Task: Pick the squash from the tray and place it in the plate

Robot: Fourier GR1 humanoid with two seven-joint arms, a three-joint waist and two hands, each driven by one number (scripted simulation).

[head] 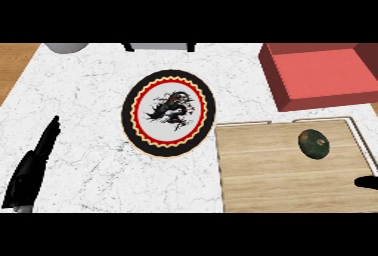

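The squash [314,143] lies on the tray [280,175], apart from the right hand [367,183], whose fingers I cannot tell. The left hand [31,167] rests straight-fingered on the tabletop [81,100], left of the plate [169,113].

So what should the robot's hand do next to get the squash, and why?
Probably move the right hand up and a little left, over the squash. The squash lies untouched on the wooden tray, and only that hand's tip shows at the right edge, apart from it. The plate waits left of the tray.
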